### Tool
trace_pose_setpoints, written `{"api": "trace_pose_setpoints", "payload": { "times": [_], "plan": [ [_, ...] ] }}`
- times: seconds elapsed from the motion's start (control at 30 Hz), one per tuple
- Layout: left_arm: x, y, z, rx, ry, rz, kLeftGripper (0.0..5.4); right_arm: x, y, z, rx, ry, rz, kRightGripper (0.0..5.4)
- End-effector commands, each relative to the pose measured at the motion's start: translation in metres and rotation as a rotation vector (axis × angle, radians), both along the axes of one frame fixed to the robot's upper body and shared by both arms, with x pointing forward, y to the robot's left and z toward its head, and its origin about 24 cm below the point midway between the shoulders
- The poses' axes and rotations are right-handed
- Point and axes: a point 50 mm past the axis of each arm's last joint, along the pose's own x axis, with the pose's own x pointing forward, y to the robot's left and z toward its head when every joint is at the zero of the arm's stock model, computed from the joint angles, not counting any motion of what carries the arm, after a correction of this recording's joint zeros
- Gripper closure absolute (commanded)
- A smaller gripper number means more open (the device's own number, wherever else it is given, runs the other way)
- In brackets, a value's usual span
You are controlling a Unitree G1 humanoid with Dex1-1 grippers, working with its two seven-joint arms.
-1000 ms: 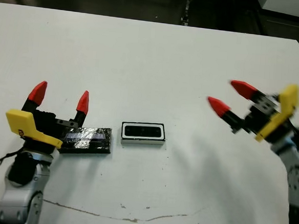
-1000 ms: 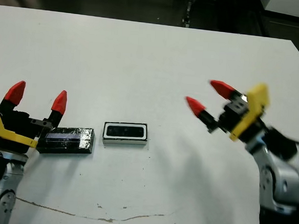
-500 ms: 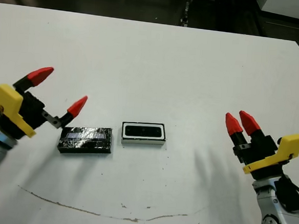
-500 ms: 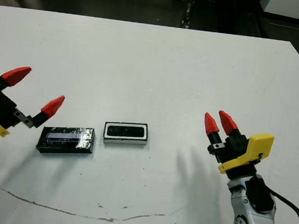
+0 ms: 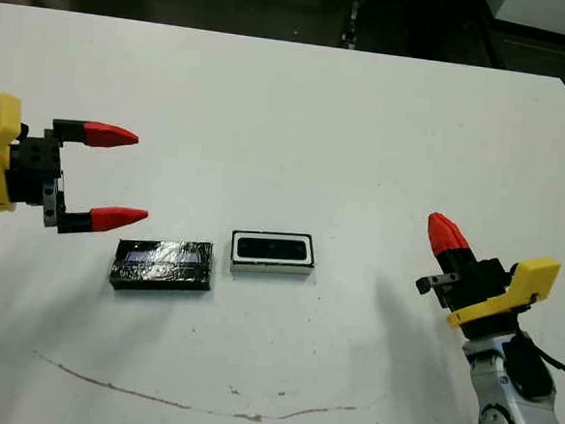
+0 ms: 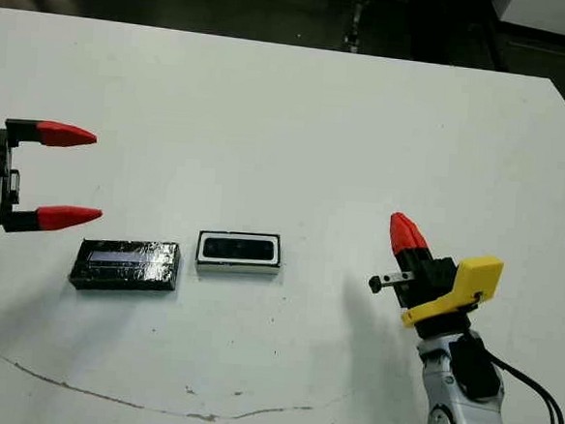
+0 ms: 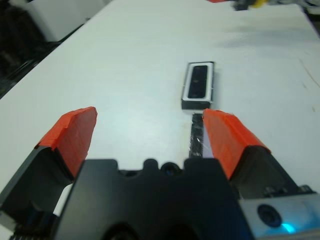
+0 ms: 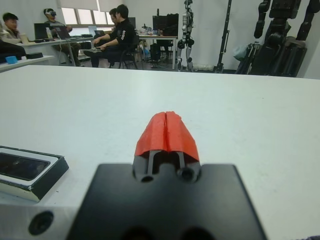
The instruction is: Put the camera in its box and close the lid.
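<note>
Left eye view shows you the white table [image 5: 300, 106]; the lid [image 5: 161, 265] and box [image 5: 272, 252] lie end to end, long axes left-right, camera [image 5: 271, 249] inside. Left gripper [image 5: 115, 175] gapes wide, empty; right gripper [image 5: 443, 233] is pinched together, empty.

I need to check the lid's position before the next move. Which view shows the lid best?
The left eye view: the lid lies whole, flat, left of the box. The right eye view matches. Left wrist view shows a sliver behind a fingertip; right wrist view shows none.
</note>
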Motion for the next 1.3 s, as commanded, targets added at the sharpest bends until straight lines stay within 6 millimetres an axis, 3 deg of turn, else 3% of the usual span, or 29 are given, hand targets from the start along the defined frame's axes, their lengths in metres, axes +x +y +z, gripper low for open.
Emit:
{"api": "trace_pose_setpoints", "payload": {
  "times": [0.03,0.23,0.53,0.83,1.3],
  "plan": [
    [0.000,0.000,-0.007,0.023,0.046,-0.052,0.00,-0.001,-0.002,-0.003,-0.006,0.002,-0.015,5.38],
    [0.000,-0.009,-0.031,0.011,0.200,-0.122,0.00,-0.001,0.000,-0.005,-0.016,0.006,-0.012,5.38],
    [-0.007,-0.019,-0.040,0.059,0.184,-0.132,0.00,-0.001,0.000,-0.005,-0.019,0.006,-0.009,5.38],
    [-0.005,-0.026,-0.056,-0.007,0.195,-0.188,0.00,-0.001,0.000,-0.005,-0.018,0.010,-0.008,5.38],
    [-0.006,-0.029,-0.055,0.136,0.179,-0.207,0.00,0.000,0.001,-0.006,-0.014,0.019,0.011,5.38]
  ]
}}
